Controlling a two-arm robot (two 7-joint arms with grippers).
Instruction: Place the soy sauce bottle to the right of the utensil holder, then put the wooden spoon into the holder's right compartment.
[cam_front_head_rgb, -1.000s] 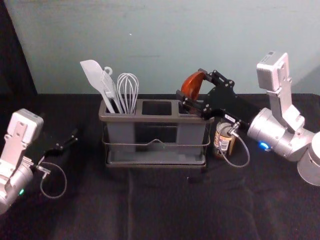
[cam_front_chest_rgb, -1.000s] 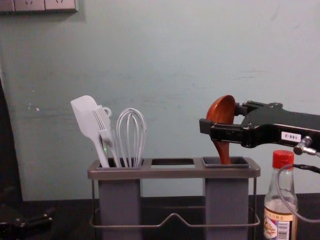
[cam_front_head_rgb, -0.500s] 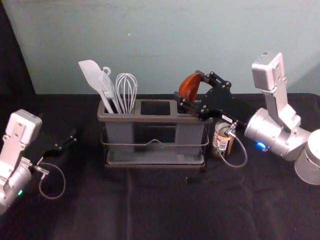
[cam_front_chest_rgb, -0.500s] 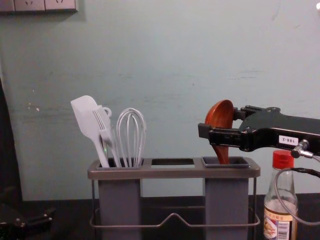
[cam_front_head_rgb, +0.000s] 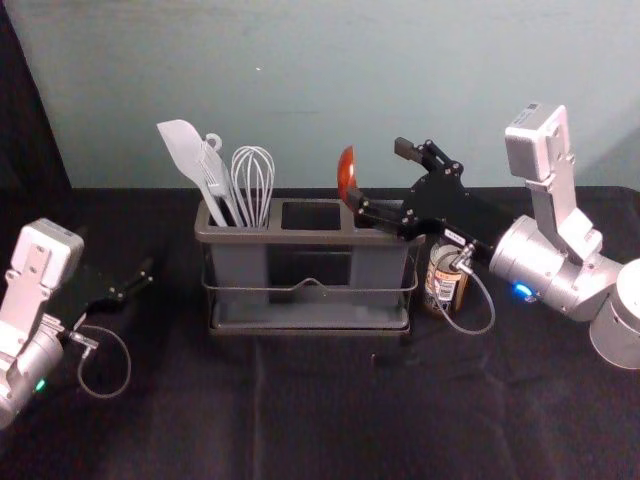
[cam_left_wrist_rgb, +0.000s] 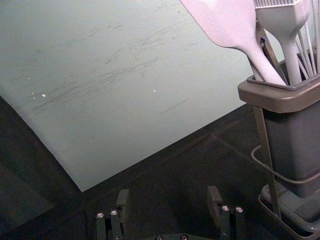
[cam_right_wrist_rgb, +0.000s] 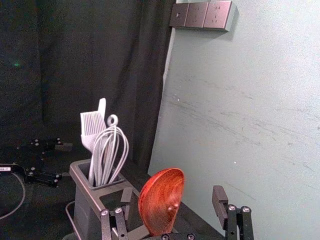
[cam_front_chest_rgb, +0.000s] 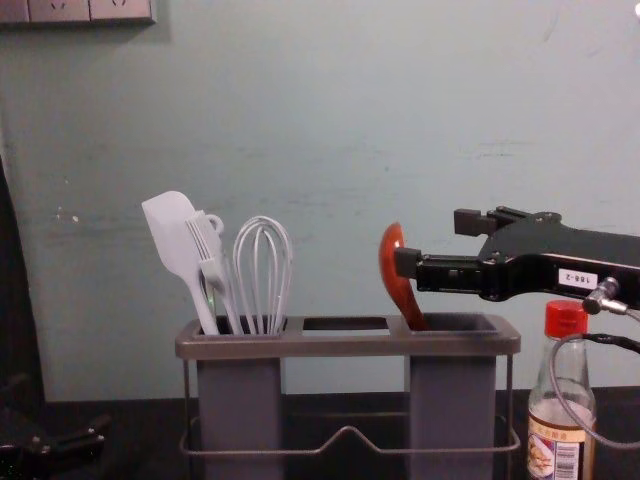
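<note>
The right gripper (cam_front_head_rgb: 376, 172) is hovering over the right end of the utensil holder (cam_front_chest_rgb: 345, 345), reaching in from the right; its fingers are standing wide apart and gripping nothing, one lying just beside the bowl of the wooden spoon (cam_front_chest_rgb: 392, 265), though whether they are touching I cannot tell; the spoon is standing handle down in the right compartment (cam_front_chest_rgb: 455, 400), leaning against its left edge, its bowl tipping up and leftward above the holder's rim; the soy sauce bottle (cam_front_chest_rgb: 560, 425) is standing upright on the table (cam_front_head_rgb: 400, 420), just beside the holder's right end, its red cap sitting below the right gripper's arm; a spatula (cam_front_chest_rgb: 172, 230), a brush (cam_front_chest_rgb: 203, 243) and a whisk (cam_front_chest_rgb: 263, 275) are sharing the left compartment; the left gripper (cam_front_head_rgb: 116, 252) is idling off the holder's left end, its fingers spreading well apart and holding nothing.
</note>
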